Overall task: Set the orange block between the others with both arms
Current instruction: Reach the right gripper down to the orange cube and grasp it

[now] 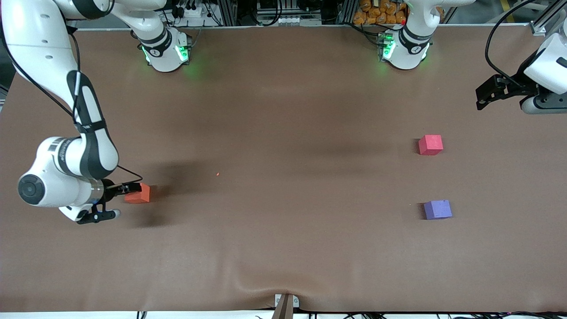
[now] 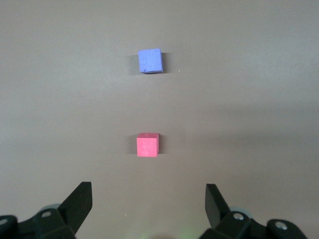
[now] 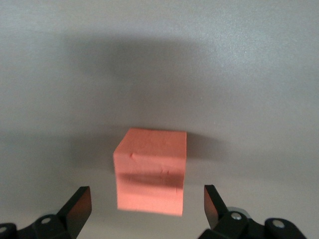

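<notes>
front view: three cubes (image 1: pixel 137 194), two grippers (image 1: pixel 116 201)

1. The left arm (image 1: pixel 547 62) is cut off by the front view's edge just past its wrist.
2. One right gripper (image 1: pixel 116 201) finger overlaps the orange block (image 1: pixel 138 194), hiding a corner.
3. Beside the orange block, a tiny speck (image 1: pixel 217 173) (too small to identify).

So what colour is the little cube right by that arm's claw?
Orange: the orange block sits just ahead of the open right gripper, clearest in the right wrist view.
</notes>
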You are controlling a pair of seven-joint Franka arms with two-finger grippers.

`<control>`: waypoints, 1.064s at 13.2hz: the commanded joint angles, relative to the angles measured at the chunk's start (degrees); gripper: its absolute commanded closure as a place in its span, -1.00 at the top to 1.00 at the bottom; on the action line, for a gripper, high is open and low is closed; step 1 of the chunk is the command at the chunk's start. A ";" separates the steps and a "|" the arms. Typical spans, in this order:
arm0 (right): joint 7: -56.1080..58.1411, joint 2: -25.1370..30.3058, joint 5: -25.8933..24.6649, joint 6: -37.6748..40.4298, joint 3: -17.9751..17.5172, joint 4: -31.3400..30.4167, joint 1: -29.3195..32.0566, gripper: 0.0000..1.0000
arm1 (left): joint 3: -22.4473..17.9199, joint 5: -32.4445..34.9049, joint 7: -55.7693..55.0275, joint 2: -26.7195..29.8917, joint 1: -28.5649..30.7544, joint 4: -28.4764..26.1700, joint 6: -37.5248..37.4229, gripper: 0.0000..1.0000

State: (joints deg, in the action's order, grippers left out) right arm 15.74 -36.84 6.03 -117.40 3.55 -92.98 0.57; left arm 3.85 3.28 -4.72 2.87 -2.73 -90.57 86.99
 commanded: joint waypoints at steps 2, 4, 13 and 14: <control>0.34 -1.91 0.92 -3.18 -0.12 -0.36 -0.13 1.00 | 0.19 -0.91 1.12 0.30 0.54 0.13 -0.60 1.00; 0.43 -2.88 0.92 -4.42 -0.12 -0.80 -0.22 1.00 | 0.19 -0.91 1.12 0.21 0.54 0.13 -0.60 1.00; -0.80 2.81 1.18 -3.63 -0.13 2.62 -7.75 -0.19 | 0.19 -0.91 1.12 0.12 0.36 -0.14 -0.60 1.00; -4.37 4.31 1.18 -3.63 -0.12 2.63 -11.78 -0.19 | 0.19 -0.91 1.12 0.12 0.45 -0.14 -0.60 1.00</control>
State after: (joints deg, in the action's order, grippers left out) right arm 15.10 -36.72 6.61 -121.15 2.94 -89.39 -5.12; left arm 3.86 3.28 -4.72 2.86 -2.74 -90.85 86.99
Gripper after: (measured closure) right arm 0.445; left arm 0.000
